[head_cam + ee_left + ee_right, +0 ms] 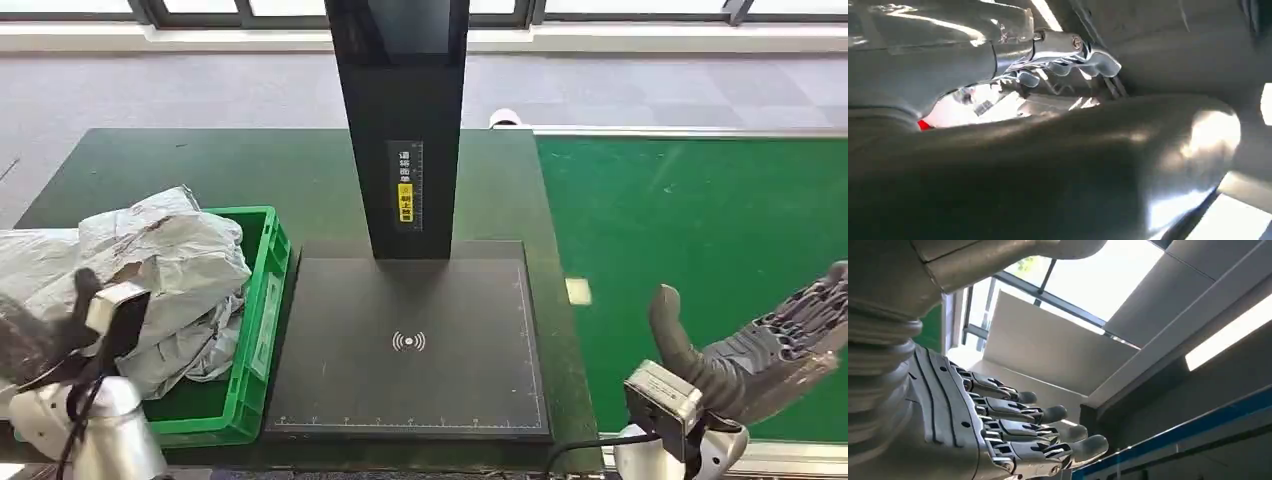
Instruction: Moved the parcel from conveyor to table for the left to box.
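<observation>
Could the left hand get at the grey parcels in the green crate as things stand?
Probably yes. The left hand is raised beside the grey parcels heaped in the green crate, with nothing between them; whether it grips one I cannot tell.

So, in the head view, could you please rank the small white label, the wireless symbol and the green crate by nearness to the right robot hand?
From the right robot hand:
1. Small white label, on the green conveyor's edge.
2. Wireless symbol, mid black platform.
3. Green crate, far left, holding grey parcels.
</observation>
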